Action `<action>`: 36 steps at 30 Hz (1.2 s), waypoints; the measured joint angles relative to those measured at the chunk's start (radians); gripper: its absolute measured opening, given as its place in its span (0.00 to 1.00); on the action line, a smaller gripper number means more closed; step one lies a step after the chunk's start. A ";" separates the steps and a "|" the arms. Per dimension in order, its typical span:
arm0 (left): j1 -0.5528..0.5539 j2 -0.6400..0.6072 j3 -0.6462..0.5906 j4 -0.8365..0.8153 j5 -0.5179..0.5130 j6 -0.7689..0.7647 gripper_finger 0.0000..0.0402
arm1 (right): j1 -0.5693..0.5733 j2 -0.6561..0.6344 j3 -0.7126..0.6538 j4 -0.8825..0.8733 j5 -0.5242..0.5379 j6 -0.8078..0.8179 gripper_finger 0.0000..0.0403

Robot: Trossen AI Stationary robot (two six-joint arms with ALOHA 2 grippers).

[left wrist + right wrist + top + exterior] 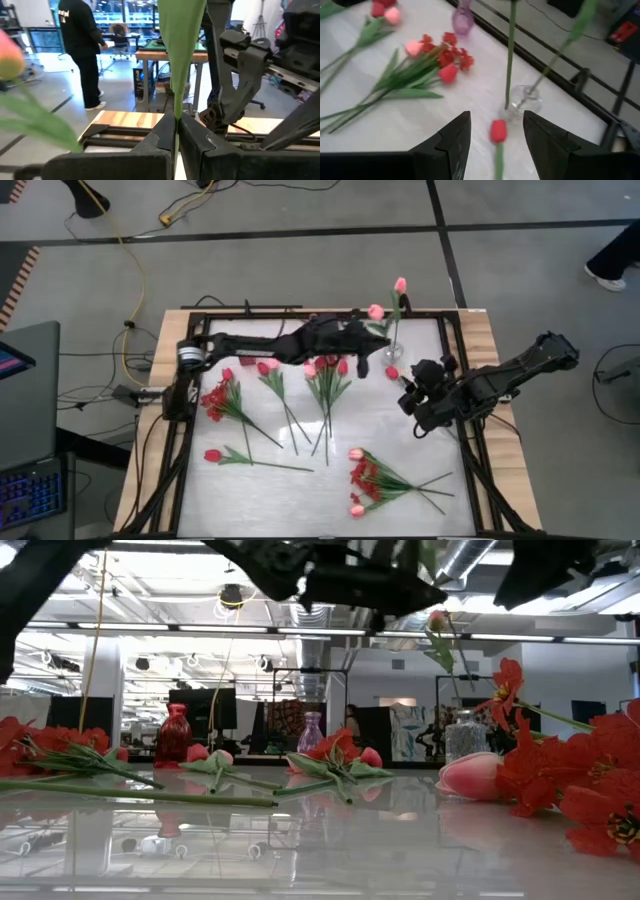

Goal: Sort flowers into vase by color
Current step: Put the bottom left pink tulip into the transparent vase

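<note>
My left gripper (374, 332) reaches level over the table's far side, shut on a pink tulip (375, 311) with a green stem. The stem's lower end (506, 102) hangs beside a clear glass vase (522, 100). Another pink tulip (400, 284) stands in that vase, leaning on its rim. My right gripper (495, 120) is open at the right and slants down toward the vase. A red tulip (498, 131) lies on the table below its fingers, untouched. My left gripper pinches the pink tulip's green stem (176, 117) between its two fingers, just below a broad leaf. The fingers come level from the table's left and lie across the stem. The flower stands about upright, bud above the fingers, stem hanging below.
Loose flowers lie in bunches at the left (225, 400), the middle (328, 385) and the near right (375, 480). A single red tulip (213, 456) lies near left. A purple vase (462, 20) and a red vase (175, 735) stand at the far side. A person (82, 45) stands beyond the table.
</note>
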 joint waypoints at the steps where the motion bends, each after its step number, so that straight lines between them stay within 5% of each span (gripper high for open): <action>1: 0.004 0.024 0.037 -0.018 0.013 0.002 0.00 | 0.000 -0.003 0.000 -0.024 0.005 0.021 0.51; 9: 0.043 0.131 0.212 -0.107 0.054 0.034 0.00 | -0.002 -0.095 -0.071 -0.074 0.028 0.100 0.51; 23: 0.104 0.129 0.213 -0.118 0.054 0.028 0.00 | -0.002 -0.386 -0.264 -0.018 0.027 0.153 0.51; 36: 0.102 0.129 0.212 -0.166 0.056 0.035 0.00 | -0.002 -0.417 -0.270 -0.013 0.026 0.149 0.51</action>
